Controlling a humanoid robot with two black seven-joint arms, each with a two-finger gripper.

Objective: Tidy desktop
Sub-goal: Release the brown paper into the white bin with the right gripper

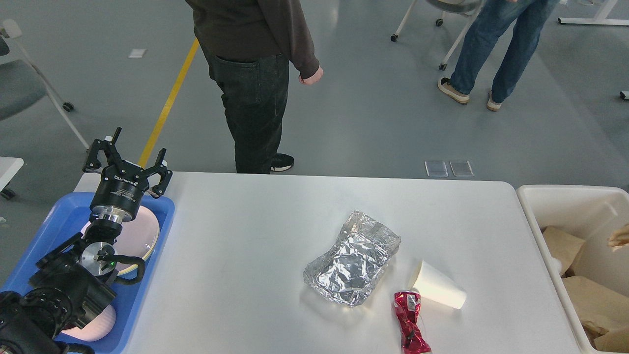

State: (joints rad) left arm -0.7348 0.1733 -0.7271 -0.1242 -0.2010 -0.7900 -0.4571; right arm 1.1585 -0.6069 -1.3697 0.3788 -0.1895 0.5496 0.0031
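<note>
The white surface [245,255] fills about a third of my view, running from the blue tray [147,275] at its 9 o'clock edge to the cream bin [535,216] at its 3 o'clock edge. Nearest me, toward 5 o'clock, a crumpled red wrapper [410,322] lies flat, with a white paper cup [439,286] tipped on its side just beyond it, its wide mouth next to the wrapper's far end. Just beside the cup, toward 10 o'clock of it, sits a crinkled sheet of foil [355,256]. In the tray I see pink plates [145,236]. My left gripper [128,160] hangs above the tray's far end, its fingers spread apart and holding nothing. My right arm is out of view. The bin holds brown paper [589,295]. Beyond the surface, on the grey floor, a person in dark trousers [255,98] stands at 12 o'clock.
</note>
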